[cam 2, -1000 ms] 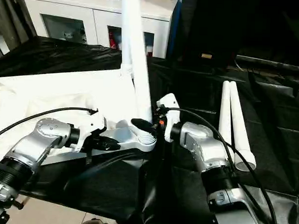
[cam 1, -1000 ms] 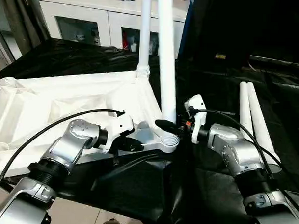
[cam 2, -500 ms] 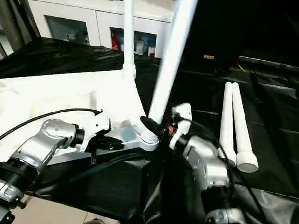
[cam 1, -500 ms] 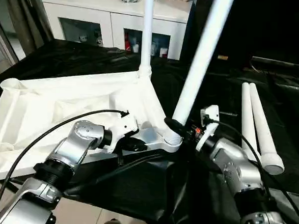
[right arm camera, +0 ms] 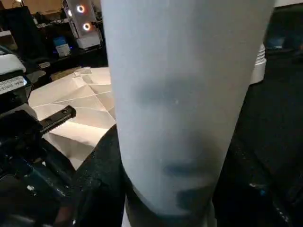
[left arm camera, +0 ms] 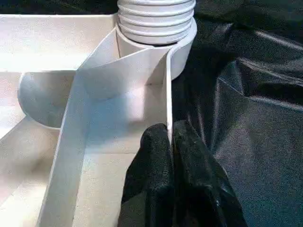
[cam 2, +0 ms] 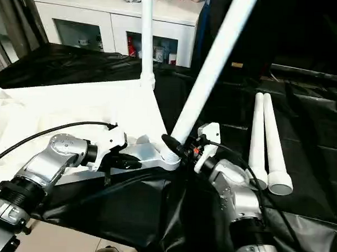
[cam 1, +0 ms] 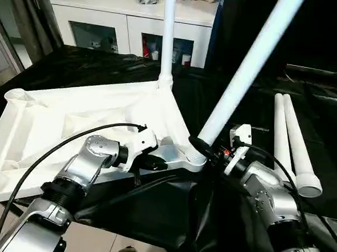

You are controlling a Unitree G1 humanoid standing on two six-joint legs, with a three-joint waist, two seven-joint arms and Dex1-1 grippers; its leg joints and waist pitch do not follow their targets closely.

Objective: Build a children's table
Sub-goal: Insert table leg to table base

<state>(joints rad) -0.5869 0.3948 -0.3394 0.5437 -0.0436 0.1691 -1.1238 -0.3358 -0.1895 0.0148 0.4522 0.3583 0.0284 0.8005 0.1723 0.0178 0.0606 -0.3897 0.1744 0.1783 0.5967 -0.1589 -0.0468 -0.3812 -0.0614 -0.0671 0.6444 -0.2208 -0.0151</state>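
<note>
- The tabletop (cam 1: 86,117) lies underside up on the black-covered bench (cam 1: 241,101), its near rim pinched by the closed left end effector (left arm camera: 171,156)
- The right end effector (cam 1: 200,146) grips the leg (cam 1: 242,73) just above the corner socket (cam 1: 194,159); that leg, upright a second ago, now leans away to the right
- Beyond it, another leg (cam 1: 168,37) stays upright
- Right of it lie two spare legs (cam 1: 290,141)

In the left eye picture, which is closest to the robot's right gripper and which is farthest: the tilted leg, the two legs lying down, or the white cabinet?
1. Tilted leg: held in the right gripper, at the tabletop's near corner.
2. Two loose legs: lying on the black cover to the robot's right.
3. White cabinet: at the back, beyond the table.
</note>
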